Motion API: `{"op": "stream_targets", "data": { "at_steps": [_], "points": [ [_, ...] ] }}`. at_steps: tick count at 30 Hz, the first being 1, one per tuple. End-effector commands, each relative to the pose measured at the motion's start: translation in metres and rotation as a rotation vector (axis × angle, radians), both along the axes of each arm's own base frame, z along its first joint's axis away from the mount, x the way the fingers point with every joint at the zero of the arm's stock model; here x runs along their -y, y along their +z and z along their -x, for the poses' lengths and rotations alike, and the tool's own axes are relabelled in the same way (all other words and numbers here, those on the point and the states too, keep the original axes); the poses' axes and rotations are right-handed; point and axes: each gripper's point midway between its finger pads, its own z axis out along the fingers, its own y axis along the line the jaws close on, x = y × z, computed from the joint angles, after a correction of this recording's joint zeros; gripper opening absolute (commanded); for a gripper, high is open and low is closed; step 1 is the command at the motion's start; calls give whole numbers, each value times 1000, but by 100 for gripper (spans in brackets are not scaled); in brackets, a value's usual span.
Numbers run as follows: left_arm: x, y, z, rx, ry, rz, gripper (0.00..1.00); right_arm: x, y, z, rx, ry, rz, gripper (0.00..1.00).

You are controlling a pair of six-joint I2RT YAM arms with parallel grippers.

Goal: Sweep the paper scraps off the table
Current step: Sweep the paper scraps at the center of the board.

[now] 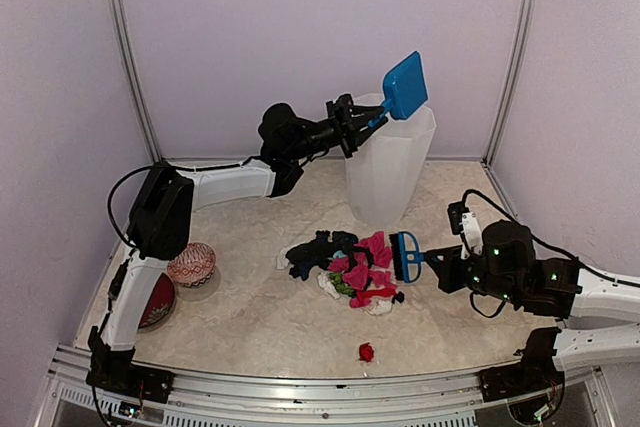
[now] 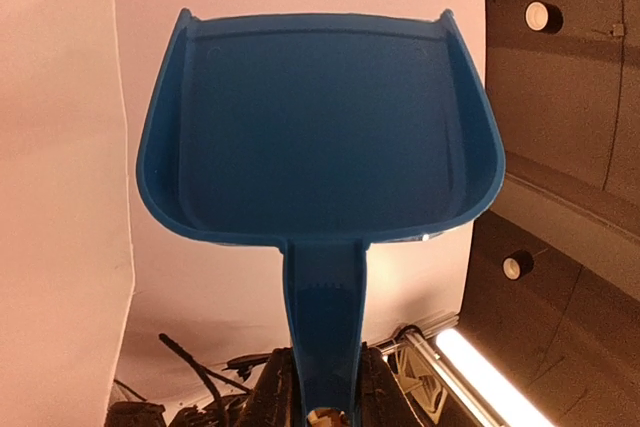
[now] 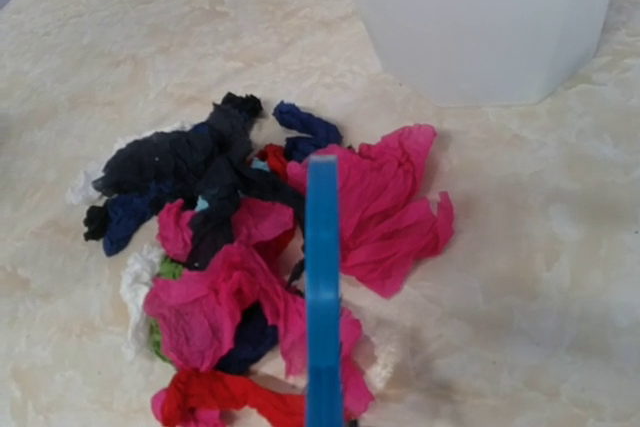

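Above the white bin [image 1: 390,172], in the top view, your left fingers [image 1: 347,119] clamp the handle of the blue dustpan [image 1: 405,85], which is raised over the bin's rim. Just in front of the bin, the paper scraps [image 1: 340,265] lie heaped on the bench [image 1: 250,317]. Your right fingers [image 1: 435,267] are closed on the blue brush [image 1: 407,256], which is held clear of the heap. A lone red scrap [image 1: 366,352] sits farther out from the bin, and a pink patterned bowl [image 1: 191,264] stands well to the bin's left.

From the left wrist, the dustpan [image 2: 320,137] fills your view. The fingers [image 2: 275,397] on its handle are dark and cut off.

From the right wrist, you see the brush [image 3: 322,287] edge-on across the scraps [image 3: 230,287], with the bin [image 3: 480,17] behind. The fingers are out of frame.
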Motion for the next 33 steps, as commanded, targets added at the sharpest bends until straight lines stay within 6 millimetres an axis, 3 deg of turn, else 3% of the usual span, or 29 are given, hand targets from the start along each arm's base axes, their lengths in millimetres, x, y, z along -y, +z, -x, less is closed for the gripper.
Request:
{"op": "stream_targets", "data": {
  "at_steps": [1, 9, 17, 24, 33],
  "points": [
    [-14, 21, 16, 172, -19, -49, 0, 0, 26, -4, 57, -5, -56, 0],
    [-58, 44, 32, 336, 27, -131, 0, 2, 37, -7, 103, -14, -61, 0],
    [-87, 58, 50, 499, 106, -261, 0, 6, 52, -9, 152, -27, -56, 0],
    [-131, 42, 46, 580, 320, -559, 0, -1, 58, -7, 196, 29, -31, 0],
    [-197, 22, 61, 622, 534, -857, 0, -26, 66, 8, 221, 207, -33, 0]
  ]
}}
